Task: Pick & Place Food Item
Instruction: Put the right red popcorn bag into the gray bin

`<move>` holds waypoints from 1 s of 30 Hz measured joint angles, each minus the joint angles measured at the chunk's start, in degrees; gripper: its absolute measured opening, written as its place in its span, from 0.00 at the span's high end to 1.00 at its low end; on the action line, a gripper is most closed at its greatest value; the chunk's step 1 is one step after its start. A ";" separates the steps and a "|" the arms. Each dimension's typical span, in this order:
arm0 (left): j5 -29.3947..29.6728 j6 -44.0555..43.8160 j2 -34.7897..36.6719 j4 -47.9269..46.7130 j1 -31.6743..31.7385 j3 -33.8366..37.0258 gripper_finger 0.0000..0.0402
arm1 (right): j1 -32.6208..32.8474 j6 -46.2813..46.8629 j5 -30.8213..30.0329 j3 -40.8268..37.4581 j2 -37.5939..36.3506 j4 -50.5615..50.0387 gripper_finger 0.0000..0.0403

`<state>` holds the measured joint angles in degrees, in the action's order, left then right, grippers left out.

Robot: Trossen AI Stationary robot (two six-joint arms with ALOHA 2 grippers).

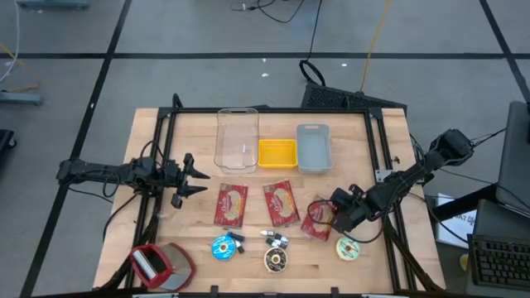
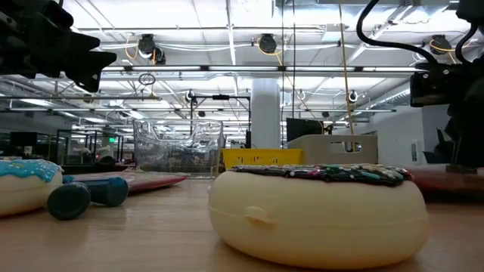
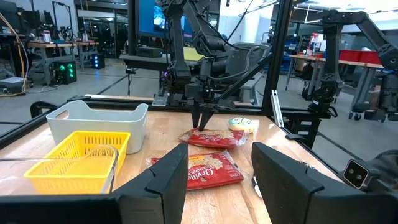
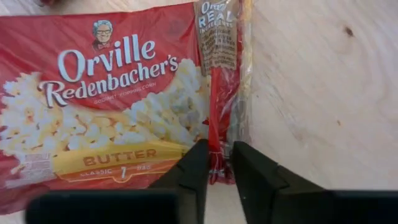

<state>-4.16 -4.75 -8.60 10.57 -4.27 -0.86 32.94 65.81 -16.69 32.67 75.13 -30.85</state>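
Note:
Three red popcorn bags lie flat on the wooden table: left [image 1: 231, 204], middle [image 1: 281, 203] and right [image 1: 317, 219]. My right gripper [image 1: 333, 217] is at the right bag's [image 4: 118, 99] right-hand end and shut on it; it also shows far off in the left wrist view, my right gripper [image 3: 202, 121] standing over the bag [image 3: 211, 138]. My left gripper [image 1: 195, 178] hovers open above the table's left part, level, with nothing between its fingers [image 3: 168, 180]. My right gripper [image 4: 217, 171] pinches the bag's crimped end seam [image 4: 219, 140] between its two fingers [image 4: 196, 168]. The fingers come steeply from above, slanting in from the table's right. The bag lies flat on the table, printed side up.
At the back stand a clear tub [image 1: 237, 139], a yellow basket [image 1: 277, 153] and a grey bin [image 1: 314, 147]. Toy donuts lie near the front edge: blue [image 1: 224, 247], dark [image 1: 276, 260], pale [image 1: 348, 248]. A small blue dumbbell [image 2: 87, 195] and a red device [image 1: 161, 265] lie front left.

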 joint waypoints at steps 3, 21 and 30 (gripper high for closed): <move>0.00 0.01 0.00 0.00 0.02 0.00 0.55 | -0.01 -0.75 -0.06 0.00 -0.45 0.00 0.95; 0.00 0.01 -0.02 -0.02 0.02 0.00 0.55 | 0.03 -14.41 -11.64 -0.26 -17.98 3.75 1.00; 0.02 0.01 0.00 -0.02 0.02 0.00 0.55 | 0.03 -30.00 -18.87 -0.17 -25.73 12.34 1.00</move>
<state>-4.14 -4.73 -8.60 10.55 -4.25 -0.86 32.97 35.81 -35.57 32.49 49.40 -18.51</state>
